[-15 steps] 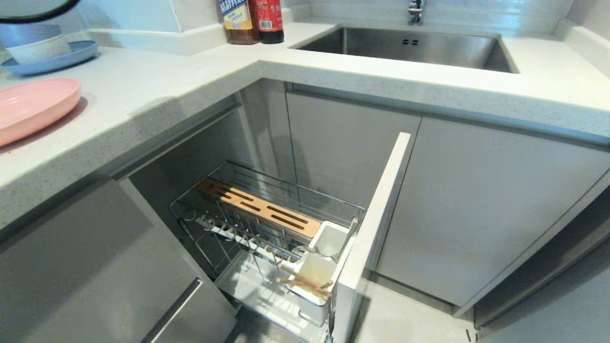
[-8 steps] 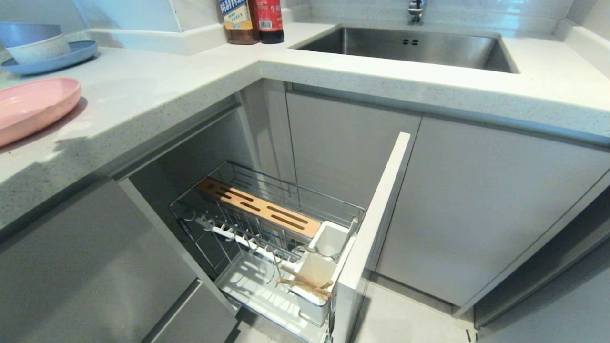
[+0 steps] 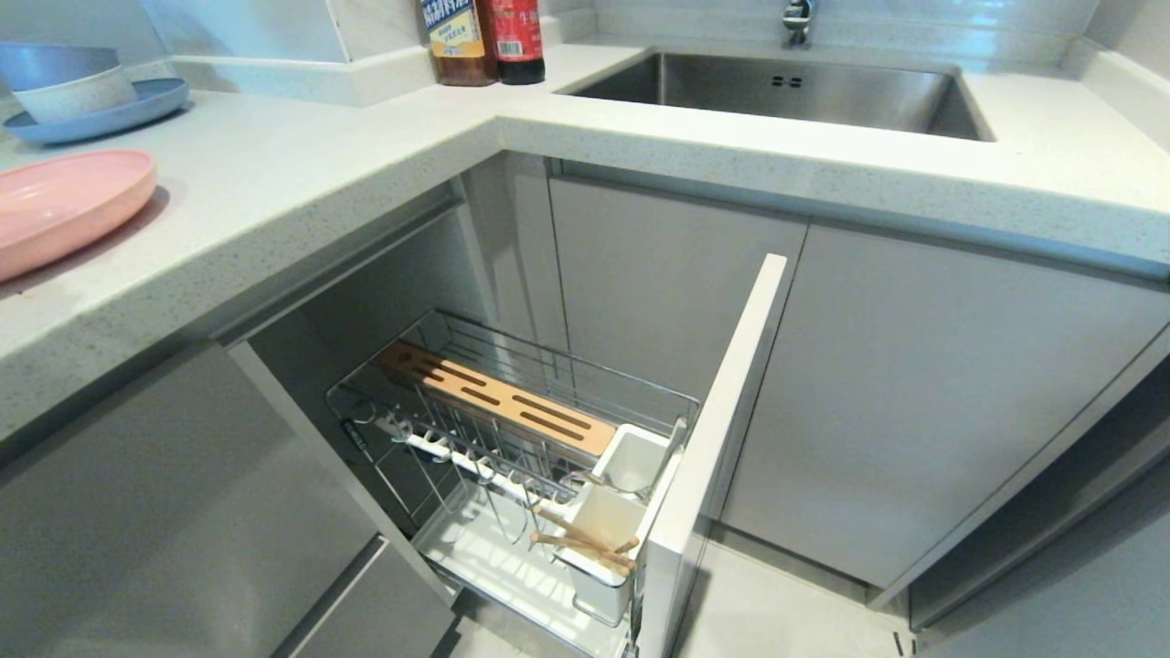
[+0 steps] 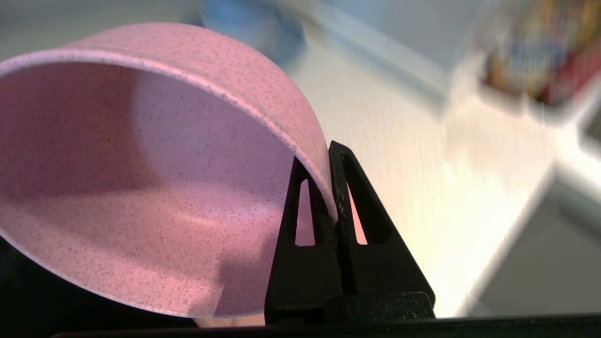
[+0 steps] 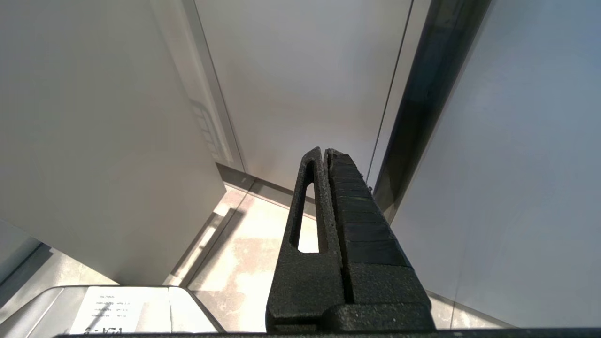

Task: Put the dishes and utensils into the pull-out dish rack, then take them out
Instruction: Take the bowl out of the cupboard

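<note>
Pink bowl (image 4: pixel 155 169) tilted, chopsticks (image 3: pixel 585 544) in rack (image 3: pixel 512 429)

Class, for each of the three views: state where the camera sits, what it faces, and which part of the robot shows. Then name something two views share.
Head view: on the robot's head, looking down at the counter, sink and pulled-out rack; no robot part shows.
Left wrist view: behind the left gripper, shut on the pink bowl rim, above the counter.
Right wrist view: behind the shut right gripper, facing pale cabinet panels and floor.
Shared: head and left wrist views both show the counter and bottles.
</note>
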